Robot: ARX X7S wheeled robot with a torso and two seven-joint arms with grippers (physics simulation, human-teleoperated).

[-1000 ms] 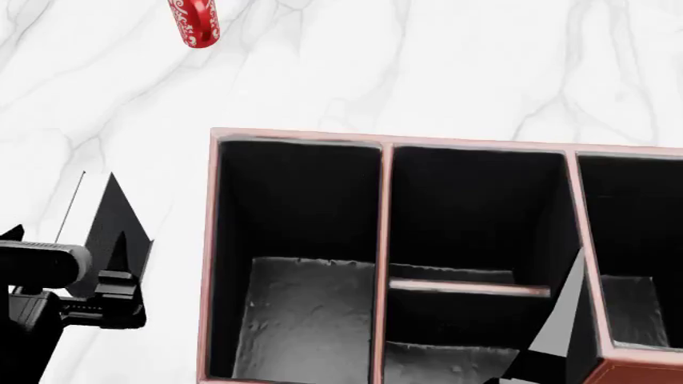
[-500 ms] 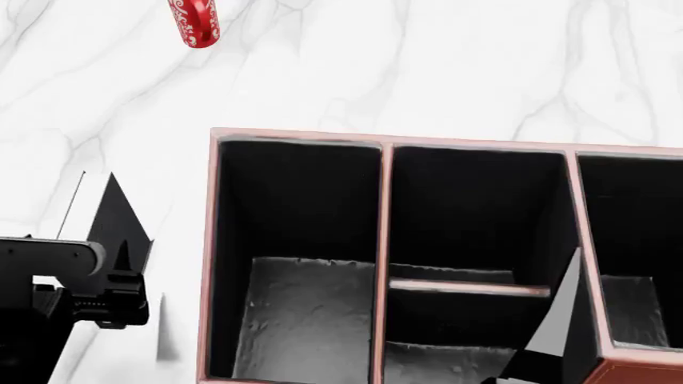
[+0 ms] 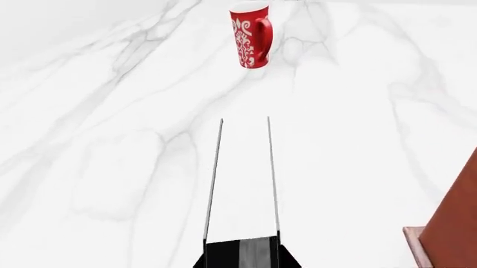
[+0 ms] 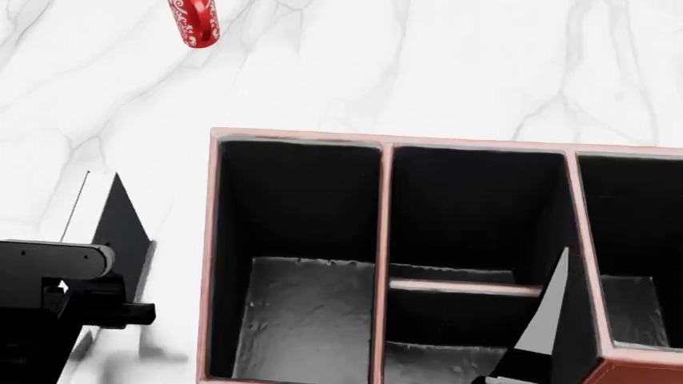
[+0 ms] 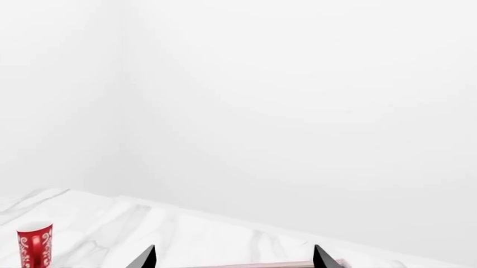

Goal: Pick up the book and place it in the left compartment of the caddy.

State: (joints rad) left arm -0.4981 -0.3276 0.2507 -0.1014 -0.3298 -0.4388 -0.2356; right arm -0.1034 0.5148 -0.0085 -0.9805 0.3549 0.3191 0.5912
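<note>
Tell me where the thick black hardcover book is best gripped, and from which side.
Pinch the thick black hardcover book across its two flat covers at its near end, coming from the robot's side. Its white page edge faces up, so the covers look narrow enough to span, and the reddish-brown leather-look caddy crowds its right side.

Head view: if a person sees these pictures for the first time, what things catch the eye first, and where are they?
The big reddish-brown caddy fills the middle and right of the head view, its black compartments all empty. To its left, the left claw is at the black book, white pages showing, on the white marble table. A red patterned mug stands far off at the top left.
</note>
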